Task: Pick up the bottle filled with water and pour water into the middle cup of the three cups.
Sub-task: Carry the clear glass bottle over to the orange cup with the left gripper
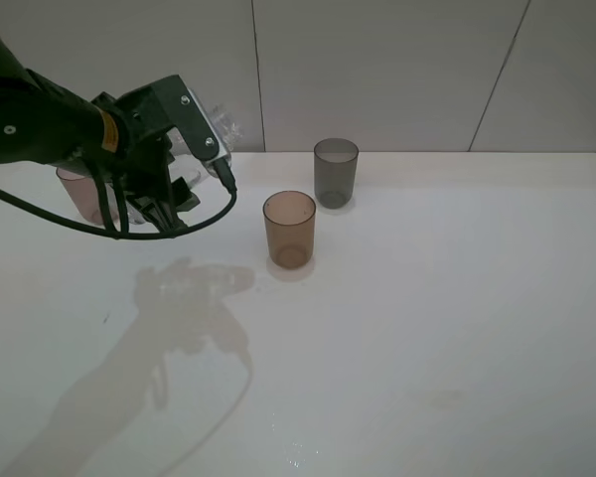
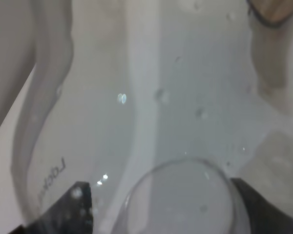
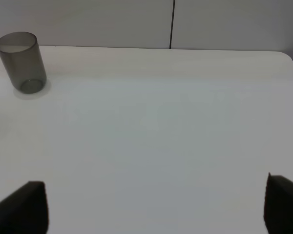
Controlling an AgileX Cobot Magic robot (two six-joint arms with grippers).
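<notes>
Clear thin plastic, judged slippery and easily dented, the water-weighted bottle (image 1: 222, 129) is pinched at its body by the left fingers (image 2: 78, 207); the right fingers (image 3: 24, 207) are spread.

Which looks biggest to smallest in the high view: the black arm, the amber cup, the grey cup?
1. Black arm, by far.
2. Amber cup, slightly larger-looking.
3. Grey cup.
The cups may well match; the amber one just stands nearer the camera.

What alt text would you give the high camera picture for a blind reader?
A black robot arm reaches in from the left, its gripper holding a clear bottle over a white table. Three tumblers stand there: pinkish-brown behind the arm, amber in the middle, dark grey farthest right.
</notes>
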